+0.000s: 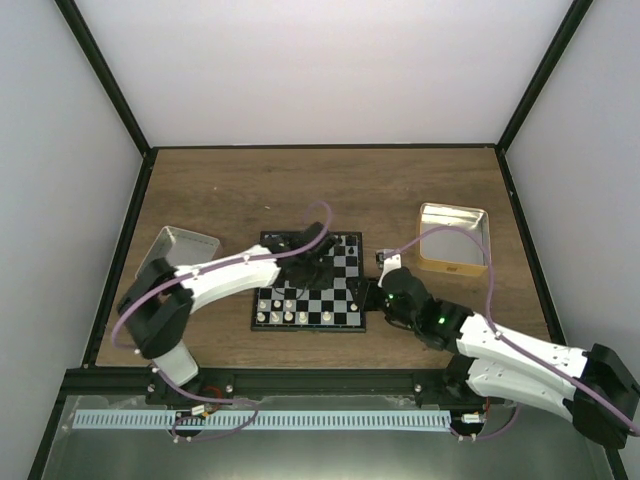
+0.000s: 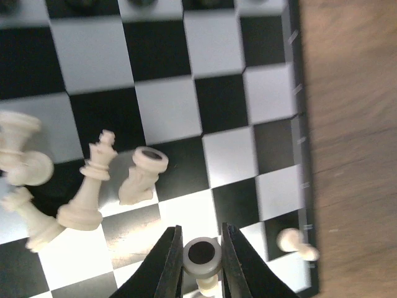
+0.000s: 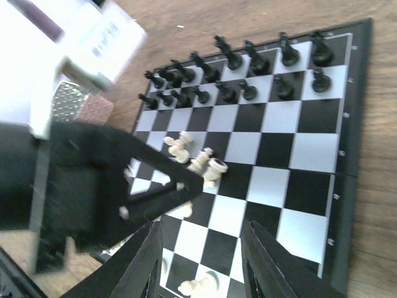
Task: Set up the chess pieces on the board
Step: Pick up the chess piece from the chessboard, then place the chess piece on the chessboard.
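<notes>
Black pieces (image 3: 257,64) lined up on board (image 3: 307,189), white pieces (image 2: 87,192) mostly in rows, a few loose; left end effector (image 2: 201,245) pinches a cream piece (image 2: 202,256), right end effector (image 3: 201,261) spread, empty.

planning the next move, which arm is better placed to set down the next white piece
Left. The left claw is over the board, shut on a white piece; the right claw is open, empty, beside the board.

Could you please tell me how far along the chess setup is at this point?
Done: the black pieces stand in two rows along one edge of the board. In hand: the left tool is shut on a cream-white piece over the board. Remaining: several white pieces sit bunched mid-board, some apparently tipped, and need ranking. The right tool is open and empty.
</notes>
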`<state>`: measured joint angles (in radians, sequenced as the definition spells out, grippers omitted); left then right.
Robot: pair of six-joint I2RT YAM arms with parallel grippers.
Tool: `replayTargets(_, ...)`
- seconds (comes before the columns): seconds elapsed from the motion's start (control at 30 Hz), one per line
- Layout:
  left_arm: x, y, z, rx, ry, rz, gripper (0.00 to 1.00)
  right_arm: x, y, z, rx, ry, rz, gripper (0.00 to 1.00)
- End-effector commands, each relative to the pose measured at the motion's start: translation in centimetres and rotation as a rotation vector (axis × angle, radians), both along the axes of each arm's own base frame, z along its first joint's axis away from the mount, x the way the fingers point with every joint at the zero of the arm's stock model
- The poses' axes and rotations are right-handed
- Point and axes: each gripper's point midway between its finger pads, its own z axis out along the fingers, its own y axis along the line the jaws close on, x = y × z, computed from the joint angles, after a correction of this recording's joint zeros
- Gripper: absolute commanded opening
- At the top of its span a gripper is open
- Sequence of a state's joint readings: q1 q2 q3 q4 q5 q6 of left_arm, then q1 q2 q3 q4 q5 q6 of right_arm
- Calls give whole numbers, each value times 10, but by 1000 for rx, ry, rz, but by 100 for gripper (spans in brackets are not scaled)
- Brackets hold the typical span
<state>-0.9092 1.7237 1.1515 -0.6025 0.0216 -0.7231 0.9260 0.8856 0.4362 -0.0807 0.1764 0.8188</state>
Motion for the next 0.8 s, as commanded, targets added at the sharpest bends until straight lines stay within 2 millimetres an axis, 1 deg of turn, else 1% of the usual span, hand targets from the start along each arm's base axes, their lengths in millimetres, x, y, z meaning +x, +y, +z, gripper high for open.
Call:
replayTargets(0.0, 25, -9, 61, -284, -67, 141, 12, 5, 21, 28, 98, -81, 67, 38)
replayTargets(0.1, 30, -5, 92, -451, -59, 211, 12, 6, 31, 41, 150, -102, 94, 41)
replayTargets(0.13, 30, -3, 96, -499, -40, 236, 13, 7, 35, 48, 172, -112, 101, 43)
replayTargets(0.27, 30, -6, 135, -744, 16, 288, 13, 12, 46, 81, 261, -138, 106, 49)
replayTargets(0.37, 27, -11, 154, -892, 92, 330, 13, 18, 50, 98, 313, -138, 79, 52)
replayTargets(0.43, 24, -15, 162, -960, 137, 343, 13, 19, 55, 108, 343, -147, 87, 54)
replayTargets(0.57, 17, -21, 171, -1053, 226, 352, 13, 26, 62, 116, 360, -130, 70, 56)
replayTargets(0.67, 16, -19, 175, -1063, 229, 363, 13, 33, 57, 113, 356, -83, 0, 53)
replayTargets(0.77, 15, -16, 177, -1062, 225, 372, 13, 35, 50, 110, 359, -68, -43, 48)
